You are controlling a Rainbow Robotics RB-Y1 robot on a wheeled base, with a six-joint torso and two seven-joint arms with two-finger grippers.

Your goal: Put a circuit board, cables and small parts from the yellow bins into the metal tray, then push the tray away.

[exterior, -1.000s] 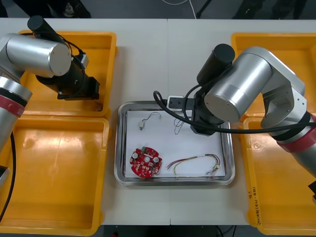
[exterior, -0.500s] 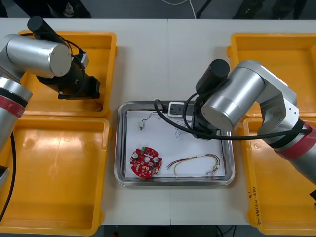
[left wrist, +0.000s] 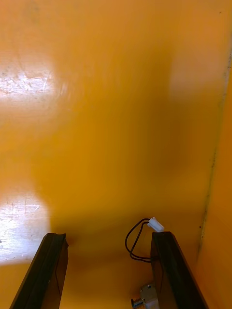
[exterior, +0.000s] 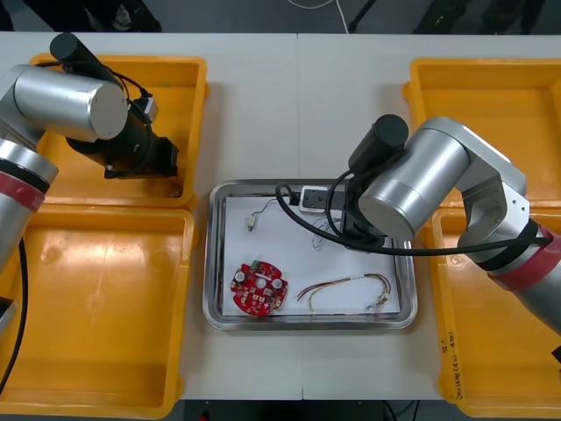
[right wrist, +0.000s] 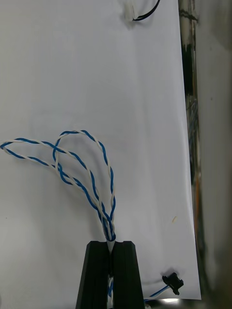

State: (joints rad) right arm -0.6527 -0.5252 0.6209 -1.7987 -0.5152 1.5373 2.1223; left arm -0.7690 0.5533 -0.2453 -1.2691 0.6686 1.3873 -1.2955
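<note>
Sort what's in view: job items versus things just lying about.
Job: right gripper shut on twisted blue and white cable over white-lined metal tray; round red circuit board, red and yellow cable, thin black cable inside; open left gripper in far-left yellow bin above looped black cable, small metal part.
Lying about: light table.

Bins point(exterior: 96, 307): plain yellow.
Tray point(exterior: 209, 263): shiny metal rim, white inside.
Circuit board point(exterior: 259, 288): red, small pale spots.
Twisted cable point(right wrist: 82, 169): blue and white spiral, black plug.
Loose cable point(exterior: 346, 288), tray's 5 o'clock: red and yellow strands.
Bin cable point(left wrist: 135, 241): black, white plug.
</note>
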